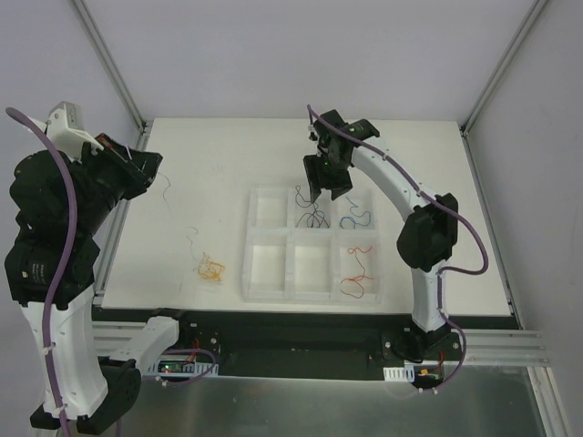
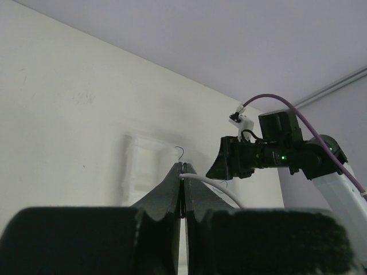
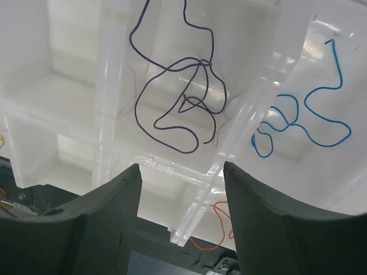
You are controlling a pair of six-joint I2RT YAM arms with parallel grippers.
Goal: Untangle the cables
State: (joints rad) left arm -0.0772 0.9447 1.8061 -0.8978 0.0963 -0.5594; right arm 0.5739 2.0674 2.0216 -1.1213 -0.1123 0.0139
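My left gripper [image 2: 183, 167] is raised over the table's left side, shut on a thin white cable [image 2: 209, 186], and a thin strand [image 1: 167, 193] dangles under it. A small orange and yellow tangle of cables [image 1: 211, 268] lies on the table left of the clear tray [image 1: 246, 246]. In the tray, a dark cable [image 3: 178, 103] lies in the far middle compartment. A blue one [image 3: 304, 114] is in the far right, a red one [image 1: 357, 278] in the near right. My right gripper [image 3: 182, 169] hangs open above the dark cable, holding nothing.
The tray has six compartments; its two left ones and the near middle one [image 1: 310, 264] hold nothing. A pale thin strand [image 1: 191, 238] runs up from the tangle. The table's near edge [image 1: 301, 314] lies just below the tray, and frame posts stand at the back corners.
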